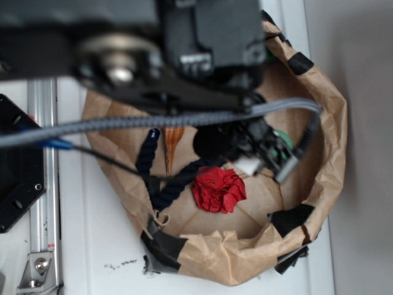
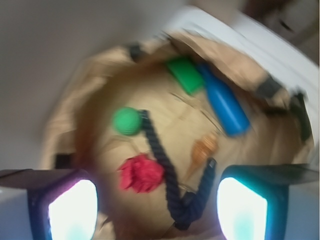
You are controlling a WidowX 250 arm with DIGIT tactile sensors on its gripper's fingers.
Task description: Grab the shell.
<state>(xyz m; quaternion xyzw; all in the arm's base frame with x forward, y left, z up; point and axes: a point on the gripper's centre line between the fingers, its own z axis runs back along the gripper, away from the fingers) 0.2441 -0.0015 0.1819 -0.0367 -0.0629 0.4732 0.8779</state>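
Glowing pads (image 2: 72,210) frame my wide-open pincer (image 2: 157,210), gripping nothing. Shell (image 2: 204,149) lies beside the blue rope (image 2: 165,165) (red cloth ball (image 2: 141,173) nearby). I'd centre over its knobbly end, descend slowly, avoiding the rope.

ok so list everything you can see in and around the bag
paper bag: 1, brown, on the white table
shell: 1, orange-tan, beside the rope's right leg
rope: 1, dark blue, bent across the bag floor
cloth ball: 1, red, left of the rope
ball: 1, green, by the rope's upper end
block: 1, green, far side
bottle: 1, blue, next to the block
hand: 1, open, glowing fingers, above the bag
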